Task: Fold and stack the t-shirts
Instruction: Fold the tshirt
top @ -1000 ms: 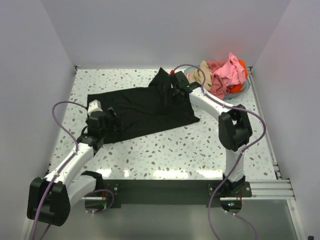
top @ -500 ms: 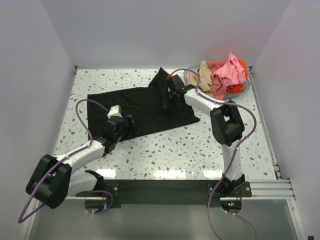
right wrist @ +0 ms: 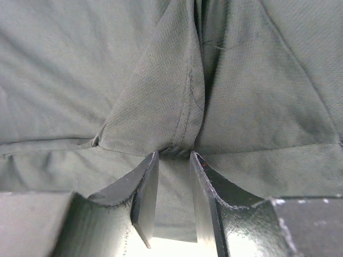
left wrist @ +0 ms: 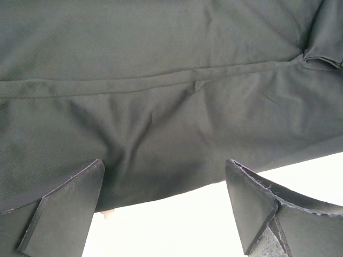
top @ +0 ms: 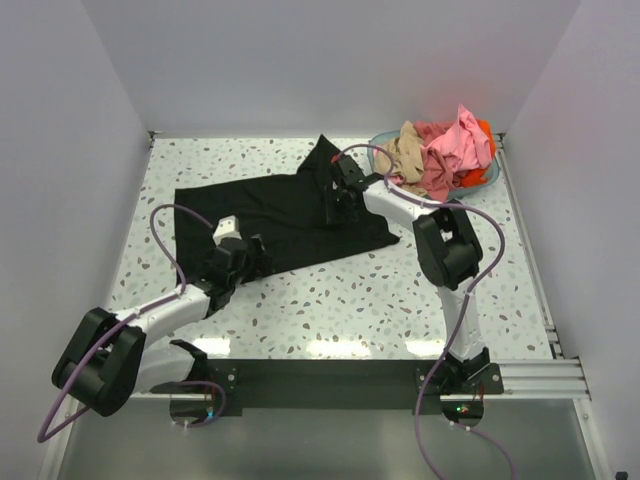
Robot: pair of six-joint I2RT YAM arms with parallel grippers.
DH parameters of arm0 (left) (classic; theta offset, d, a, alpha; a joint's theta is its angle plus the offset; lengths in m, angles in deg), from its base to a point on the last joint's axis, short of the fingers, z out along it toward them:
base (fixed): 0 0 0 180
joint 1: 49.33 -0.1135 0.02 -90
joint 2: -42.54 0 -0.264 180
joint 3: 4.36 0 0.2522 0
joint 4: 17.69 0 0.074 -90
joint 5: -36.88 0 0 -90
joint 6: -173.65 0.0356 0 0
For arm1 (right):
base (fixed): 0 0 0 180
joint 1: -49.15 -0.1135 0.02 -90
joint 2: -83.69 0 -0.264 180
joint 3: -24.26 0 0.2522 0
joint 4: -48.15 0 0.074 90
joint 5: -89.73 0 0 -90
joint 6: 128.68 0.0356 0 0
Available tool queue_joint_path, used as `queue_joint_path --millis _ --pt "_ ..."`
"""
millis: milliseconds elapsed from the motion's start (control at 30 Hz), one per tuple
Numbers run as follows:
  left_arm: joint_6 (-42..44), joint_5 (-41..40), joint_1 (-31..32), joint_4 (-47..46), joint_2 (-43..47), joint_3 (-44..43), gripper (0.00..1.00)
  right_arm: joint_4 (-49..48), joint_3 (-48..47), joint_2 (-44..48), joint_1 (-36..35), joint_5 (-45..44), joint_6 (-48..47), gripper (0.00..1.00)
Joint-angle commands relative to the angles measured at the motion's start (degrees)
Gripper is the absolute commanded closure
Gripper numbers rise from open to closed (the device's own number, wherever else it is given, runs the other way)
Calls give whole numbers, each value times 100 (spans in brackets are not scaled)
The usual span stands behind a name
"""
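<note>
The black t-shirt (top: 270,215) lies spread on the speckled tabletop (top: 330,295), its long side running left to right, with one part drawn up in a point toward the far edge. The left tool (top: 243,256) sits low at the shirt's near hem, its two fingers standing wide apart; from the left wrist the hem crosses between them, with bare tabletop showing bright beneath (nothing is gripped there). The right tool (top: 338,196) is down on the shirt's right half, near that far point. From the right wrist its fingers (right wrist: 146,195) are drawn close with only a narrow gap, and a raised fold of the black cloth, with a stitched seam, runs right up to their tips; whether the fold is actually pinched I cannot tell. At the far right corner a teal basket (top: 482,178) holds a heap: a pink shirt (top: 452,148) on top, a tan shirt (top: 404,150) to its left and an orange-red shirt (top: 485,128) behind.
</note>
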Motion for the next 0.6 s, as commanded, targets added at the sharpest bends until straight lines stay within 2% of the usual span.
queue_joint_path --millis 0,300,400,433,533,567 --pt "-40 -266 15 -176 136 50 0 21 -144 -14 -38 55 70 66" --pt "4 -337 15 -53 312 59 0 12 -135 -40 -46 -34 114 67" --pt "13 -345 15 -35 321 68 0 91 -249 -136 -46 -51 79 81" --pt "13 -380 24 -18 347 77 0 126 -319 -197 -55 -60 62 90" --pt "66 -468 15 53 374 68 0 223 -451 -233 -38 -69 35 100" --pt "92 -503 15 61 391 68 0 241 -460 -198 -46 -60 35 100"
